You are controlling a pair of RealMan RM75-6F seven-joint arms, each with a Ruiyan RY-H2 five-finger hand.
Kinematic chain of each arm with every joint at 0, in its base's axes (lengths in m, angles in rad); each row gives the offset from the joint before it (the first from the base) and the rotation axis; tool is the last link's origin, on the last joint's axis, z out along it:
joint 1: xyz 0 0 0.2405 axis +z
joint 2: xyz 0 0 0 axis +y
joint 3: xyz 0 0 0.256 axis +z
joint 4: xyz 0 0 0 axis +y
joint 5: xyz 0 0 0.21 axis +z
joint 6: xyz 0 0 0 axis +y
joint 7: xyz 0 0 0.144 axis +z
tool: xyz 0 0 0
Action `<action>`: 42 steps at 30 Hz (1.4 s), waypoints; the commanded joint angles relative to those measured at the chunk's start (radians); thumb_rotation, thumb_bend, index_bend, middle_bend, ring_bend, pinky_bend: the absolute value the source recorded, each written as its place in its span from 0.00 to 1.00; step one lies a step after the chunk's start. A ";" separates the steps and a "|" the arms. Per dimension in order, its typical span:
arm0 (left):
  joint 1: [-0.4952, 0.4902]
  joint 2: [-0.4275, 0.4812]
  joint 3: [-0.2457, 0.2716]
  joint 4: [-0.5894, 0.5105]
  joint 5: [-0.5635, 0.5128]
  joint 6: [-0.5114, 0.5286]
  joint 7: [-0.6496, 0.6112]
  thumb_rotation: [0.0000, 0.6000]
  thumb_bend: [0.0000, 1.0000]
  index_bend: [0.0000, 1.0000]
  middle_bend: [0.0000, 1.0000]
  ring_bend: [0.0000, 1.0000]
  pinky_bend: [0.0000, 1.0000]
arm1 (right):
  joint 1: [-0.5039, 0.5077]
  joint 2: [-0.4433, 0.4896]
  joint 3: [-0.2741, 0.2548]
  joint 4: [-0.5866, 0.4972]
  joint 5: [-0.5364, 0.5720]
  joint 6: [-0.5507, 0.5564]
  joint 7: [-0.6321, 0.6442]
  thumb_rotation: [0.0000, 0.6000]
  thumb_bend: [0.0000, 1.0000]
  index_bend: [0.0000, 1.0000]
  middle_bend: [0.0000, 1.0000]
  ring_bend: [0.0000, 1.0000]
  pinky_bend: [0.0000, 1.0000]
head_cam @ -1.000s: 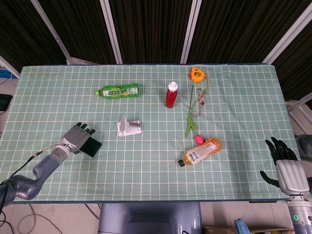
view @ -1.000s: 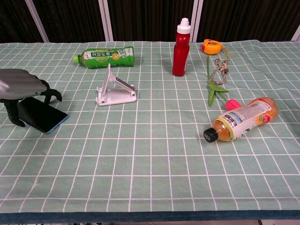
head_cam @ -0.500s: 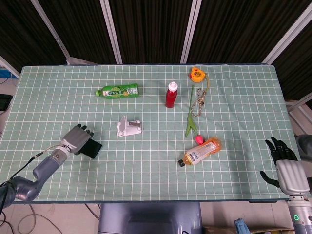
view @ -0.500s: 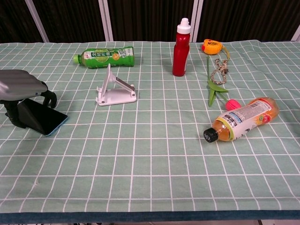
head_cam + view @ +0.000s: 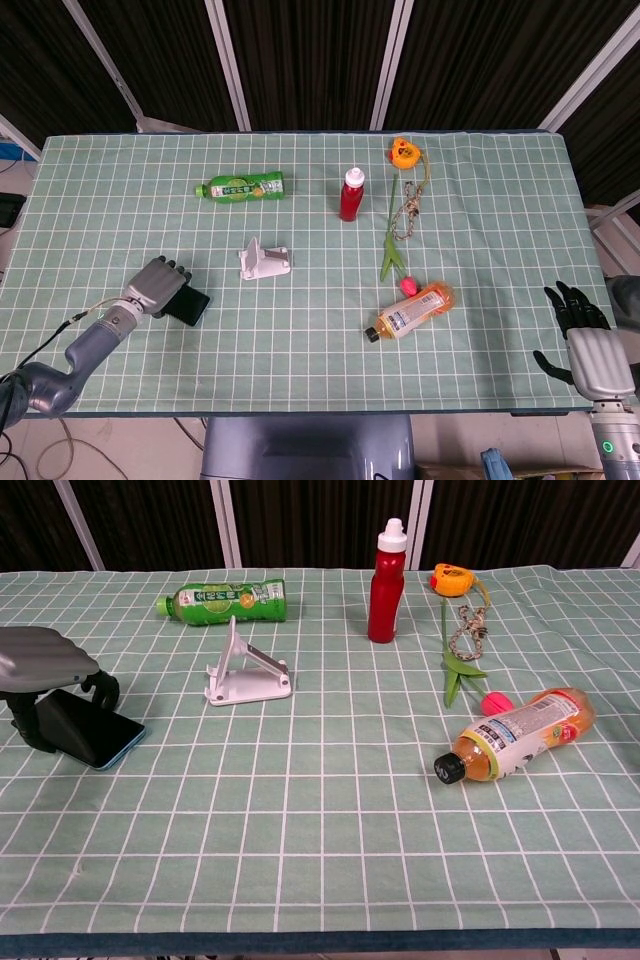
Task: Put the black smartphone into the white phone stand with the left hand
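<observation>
The black smartphone (image 5: 191, 305) (image 5: 92, 733) lies at the table's left side, its far end tipped up under my left hand (image 5: 157, 286) (image 5: 42, 662). The hand's fingers curl down one side of the phone and the thumb down the other, gripping it while its near corner rests on the cloth. The white phone stand (image 5: 263, 261) (image 5: 244, 674) sits empty a little to the right and further back. My right hand (image 5: 586, 343) hangs off the table's right edge with fingers apart, holding nothing; the chest view does not show it.
A green bottle (image 5: 241, 186) lies behind the stand. A red bottle (image 5: 352, 194) stands mid-table. An orange tape measure with cord (image 5: 404, 152), a pink tulip (image 5: 394, 256) and an orange drink bottle (image 5: 412, 311) lie to the right.
My left hand's fingers have closed in around the phone, and the phone's far end has tipped up off the cloth. The right hand has not moved.
</observation>
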 commanded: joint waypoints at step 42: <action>0.048 -0.247 -0.408 -0.192 -0.394 0.350 -0.305 1.00 0.26 0.44 0.61 0.34 0.38 | 0.001 0.001 0.000 0.001 0.001 -0.003 0.009 1.00 0.32 0.08 0.00 0.00 0.18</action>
